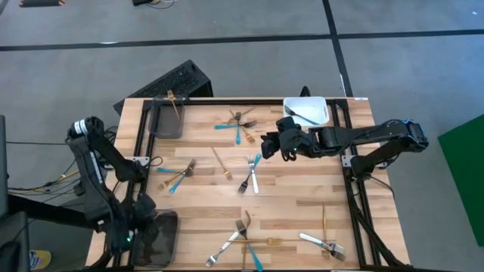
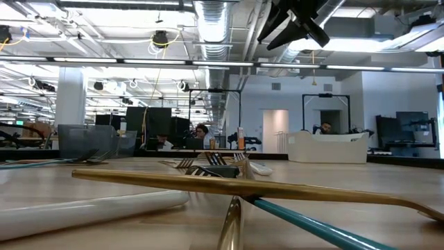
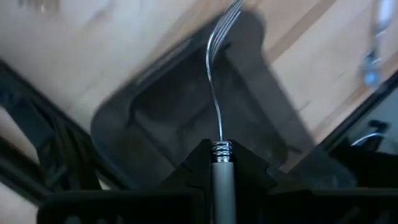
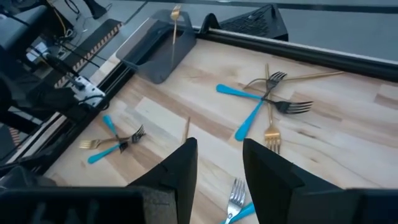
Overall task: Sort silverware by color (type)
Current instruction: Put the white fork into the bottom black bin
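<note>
A: What is the left gripper [image 3: 214, 171] doing?

B: It is down at the near left corner of the table [image 1: 302, 204]. Its fingers are pinched on the handle of a silver fork [image 3: 214, 74], and the fork hangs over a dark tray [image 3: 161, 118].

A: So how should it do this bit well?

B: I think it should keep the fork over the middle of the tray, go low, then let go. The fork head pokes out near the tray's far rim, so dropping it from high up could make it bounce out.

A: And the right gripper [image 4: 217, 162]?

B: It floats above the far middle of the table with its fingers spread and nothing in them. Below it lies a pile of forks [image 4: 267, 102], blue, gold and grey, all crossed over each other.

A: What else is around?

B: A second tray [image 1: 166, 117] at the far left with a gold fork [image 1: 175, 104] in it, and a white bin [image 1: 306, 110] at the far right. It holds a fork. More forks lie mixed in little heaps, like the pile at the near edge [image 1: 242, 240]

A: What is in the way?

B: The crossed handles. Picking one may drag the others along
</note>
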